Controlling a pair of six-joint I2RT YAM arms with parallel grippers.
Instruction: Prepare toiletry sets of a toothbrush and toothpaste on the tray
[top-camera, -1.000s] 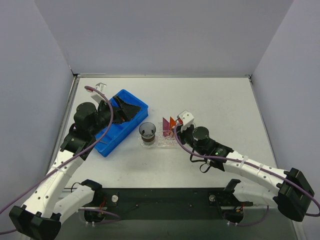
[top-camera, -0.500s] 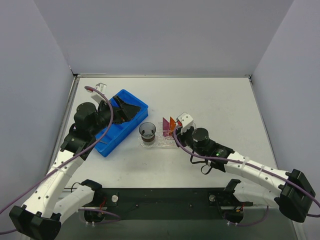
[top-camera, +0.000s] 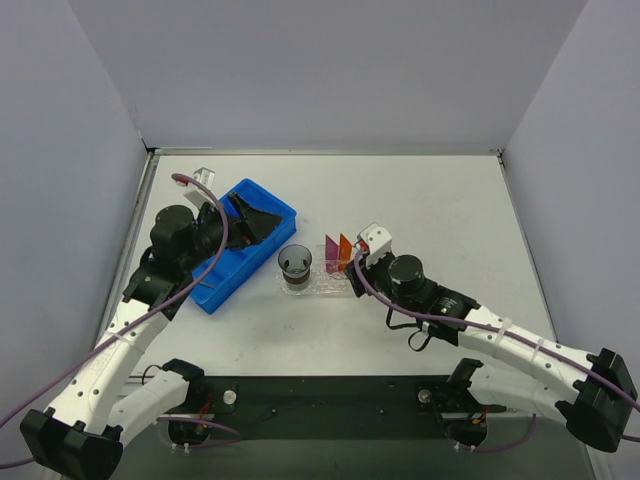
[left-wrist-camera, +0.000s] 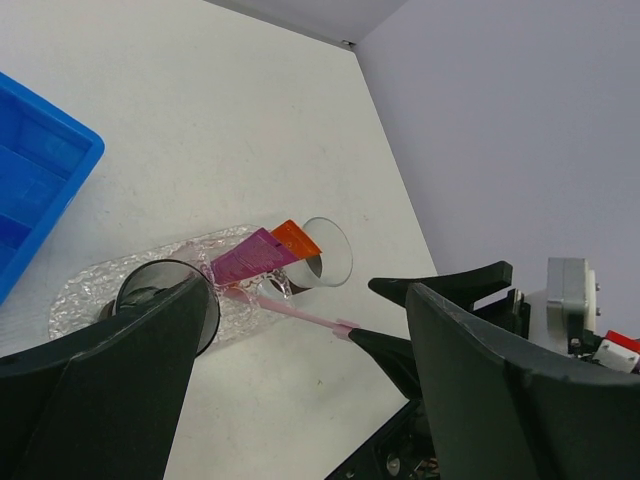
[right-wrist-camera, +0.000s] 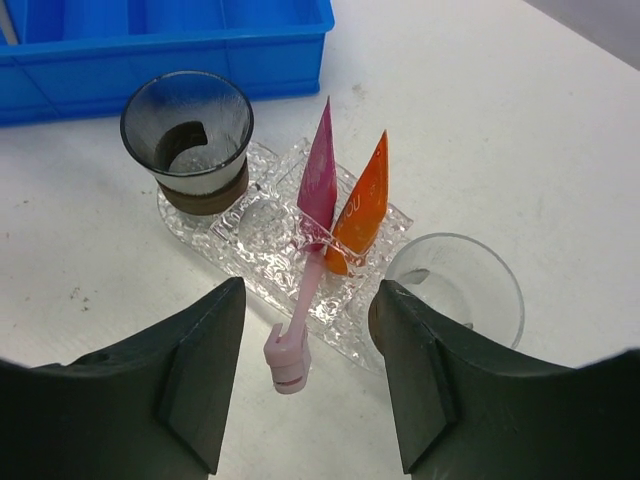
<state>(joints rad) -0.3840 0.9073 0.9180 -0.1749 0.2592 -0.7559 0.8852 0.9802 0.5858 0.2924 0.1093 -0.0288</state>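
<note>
The clear bumpy tray (right-wrist-camera: 243, 238) (top-camera: 318, 283) lies mid-table. A magenta toothpaste tube (right-wrist-camera: 320, 172) (left-wrist-camera: 250, 259) and an orange one (right-wrist-camera: 362, 206) (left-wrist-camera: 297, 238) stand upright in its holder. The pale pink toothbrush (right-wrist-camera: 304, 305) (left-wrist-camera: 300, 315) leans out of the same holder toward my right gripper (right-wrist-camera: 310, 305) (top-camera: 362, 256). That gripper is open, its fingers on either side of the brush's end with a gap on both sides. My left gripper (left-wrist-camera: 305, 335) (top-camera: 238, 221) hangs open over the blue bin with nothing between its fingers.
A cup with a dark bottom (right-wrist-camera: 188, 140) (top-camera: 295, 263) stands on the tray's left end. A clear cup (right-wrist-camera: 455, 285) sits at its right end. The blue compartmented bin (top-camera: 235, 255) (right-wrist-camera: 170, 40) lies left of the tray.
My right gripper has opened and let go of the toothbrush, which now leans in the tray's holder. The right arm has drawn back slightly. The left arm has not moved.
</note>
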